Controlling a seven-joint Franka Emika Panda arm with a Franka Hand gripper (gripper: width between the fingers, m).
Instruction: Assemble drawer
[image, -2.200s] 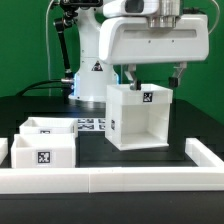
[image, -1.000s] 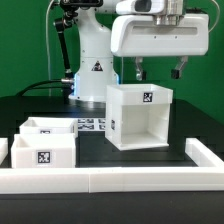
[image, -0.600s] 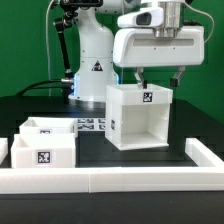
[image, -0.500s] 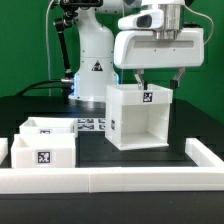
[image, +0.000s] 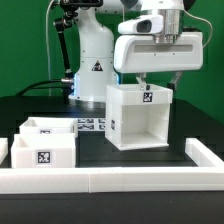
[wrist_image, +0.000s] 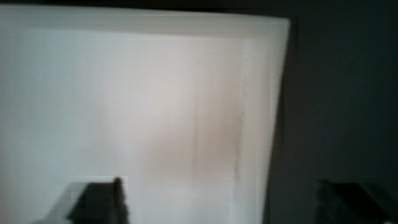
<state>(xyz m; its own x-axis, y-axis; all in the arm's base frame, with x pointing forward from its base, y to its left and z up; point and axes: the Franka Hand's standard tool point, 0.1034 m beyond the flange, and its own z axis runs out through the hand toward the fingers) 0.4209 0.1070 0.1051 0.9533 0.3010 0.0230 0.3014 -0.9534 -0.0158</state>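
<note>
The white open-fronted drawer case (image: 128, 122) stands upright at the table's middle, with a marker tag on its top. My gripper (image: 158, 82) is down astride the case's right top edge, open and empty, one finger (image: 140, 80) over the top panel and the other past the case's right side. In the wrist view the case's white top (wrist_image: 143, 110) fills most of the frame, with the dark fingertips (wrist_image: 98, 203) low in the picture and the gripper (wrist_image: 222, 205) empty. Two small white drawer boxes (image: 42, 150) sit at the exterior view's left.
A white raised rail (image: 110, 181) runs along the table's front and right side. The marker board (image: 92, 125) lies flat behind the drawer boxes. The robot base (image: 92, 62) stands behind the case.
My gripper came down a little over the case's top edge, shifting away from the exterior camera. The case and drawer boxes have not moved.
</note>
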